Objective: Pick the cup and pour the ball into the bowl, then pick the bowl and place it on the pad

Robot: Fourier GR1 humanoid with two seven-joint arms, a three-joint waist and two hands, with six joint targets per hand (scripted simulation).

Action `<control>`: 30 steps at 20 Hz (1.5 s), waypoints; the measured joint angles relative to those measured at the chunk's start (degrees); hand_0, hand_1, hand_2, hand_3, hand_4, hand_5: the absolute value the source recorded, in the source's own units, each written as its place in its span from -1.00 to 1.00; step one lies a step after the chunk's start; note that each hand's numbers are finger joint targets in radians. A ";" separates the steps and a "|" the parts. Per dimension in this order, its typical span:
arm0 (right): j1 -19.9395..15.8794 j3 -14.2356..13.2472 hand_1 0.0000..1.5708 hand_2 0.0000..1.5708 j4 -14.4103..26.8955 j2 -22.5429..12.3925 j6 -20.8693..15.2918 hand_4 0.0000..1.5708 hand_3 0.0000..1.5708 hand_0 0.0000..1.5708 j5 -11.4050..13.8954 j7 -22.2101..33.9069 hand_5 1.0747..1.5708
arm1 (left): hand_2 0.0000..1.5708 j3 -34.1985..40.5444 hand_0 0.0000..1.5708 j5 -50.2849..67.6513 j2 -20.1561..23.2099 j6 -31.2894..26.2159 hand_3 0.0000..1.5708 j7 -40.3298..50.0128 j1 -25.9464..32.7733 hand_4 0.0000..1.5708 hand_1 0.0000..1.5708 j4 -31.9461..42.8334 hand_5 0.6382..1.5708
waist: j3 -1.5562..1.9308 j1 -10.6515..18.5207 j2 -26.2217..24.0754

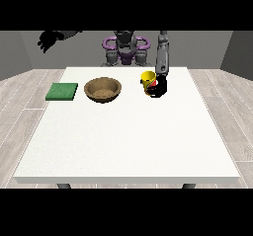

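table (128, 146) | on it: pad (62, 91), bowl (103, 89), cup (148, 81)

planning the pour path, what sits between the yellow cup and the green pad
In the front view, the wooden bowl stands between the yellow cup and the green pad; otherwise only bare white table shows in that stretch.

A white table (128, 131) fills the middle of the front view, with the robot (126, 47) behind its far edge at 12 o'clock. On the far part of the table, a brown bowl (103, 89) sits at about 11 o'clock, and a green pad (62, 92) lies flat at its 9 o'clock, apart from it. At the bowl's 3 o'clock is a yellow cup (147, 79), and the hand at the view's right (159, 88) is against its 4 o'clock side. The hand at the view's left (48, 41) hangs raised beyond the table's far left corner, at 10 o'clock.
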 measured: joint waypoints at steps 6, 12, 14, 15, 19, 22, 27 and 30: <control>0.02 -1.75 -1.00 -1.00 7.09 -1.88 1.55 -0.19 -0.62 -1.00 -0.89 1.06 0.97 | 1.00 -6.91 0.67 -8.75 -0.38 7.65 1.00 10.25 -3.59 0.78 0.67 -0.57 0.85 | -0.02 1.63 -6.99; -1.14 -1.55 -1.00 -1.00 11.95 -2.38 2.55 -0.15 -0.87 -1.00 -0.84 1.45 0.95 | 1.00 -18.03 0.71 -25.98 1.58 18.82 1.00 21.90 -8.00 0.84 0.71 2.22 0.93 | 0.22 1.41 -10.29; -1.39 -1.80 -1.00 -1.00 13.76 -2.54 2.96 -0.14 -0.88 -1.00 -0.80 0.95 0.95 | 1.00 -21.58 0.73 -31.77 2.14 20.79 1.00 27.12 -9.93 0.87 0.73 3.96 0.91 | 0.24 1.49 -11.18; -1.49 -1.64 -1.00 -1.00 14.55 -2.45 3.16 -0.13 -1.00 -1.00 -0.69 0.86 0.95 | 1.00 -23.43 0.73 -34.72 1.81 21.63 1.00 30.17 -11.07 0.87 0.73 4.97 0.91 | 0.23 1.31 -11.67; -1.11 -2.62 -1.00 -1.00 19.43 -3.41 4.50 -0.13 -1.00 -1.00 -0.29 -0.57 0.95 | 1.00 -29.86 0.73 -44.31 -2.27 21.28 1.00 42.42 -15.40 0.87 0.73 7.71 0.91 | 0.12 2.73 -14.10; -0.20 -3.27 -1.00 -1.00 23.06 -3.96 6.10 -0.11 -0.84 -1.00 -0.03 -2.17 0.96 | 1.00 -33.50 0.70 -49.57 -5.51 19.02 1.00 49.80 -18.03 0.88 0.70 8.48 0.92 | 0.05 4.09 -15.67; -2.19 -3.69 -1.00 -1.00 27.04 -4.83 6.80 -0.12 -0.77 -1.00 0.28 -3.27 0.94 | 1.00 -39.99 0.85 -57.18 -7.95 13.66 1.00 61.34 -23.54 0.60 0.85 9.02 0.97 | -0.01 4.41 -16.54; -3.07 -2.85 -1.00 -1.00 27.34 -4.00 6.07 -0.11 -0.63 -1.00 1.12 -3.65 0.94 | 1.00 -43.68 0.85 -62.66 -8.48 10.55 1.00 66.61 -26.59 0.39 0.85 10.83 1.00 | -0.03 3.94 -16.64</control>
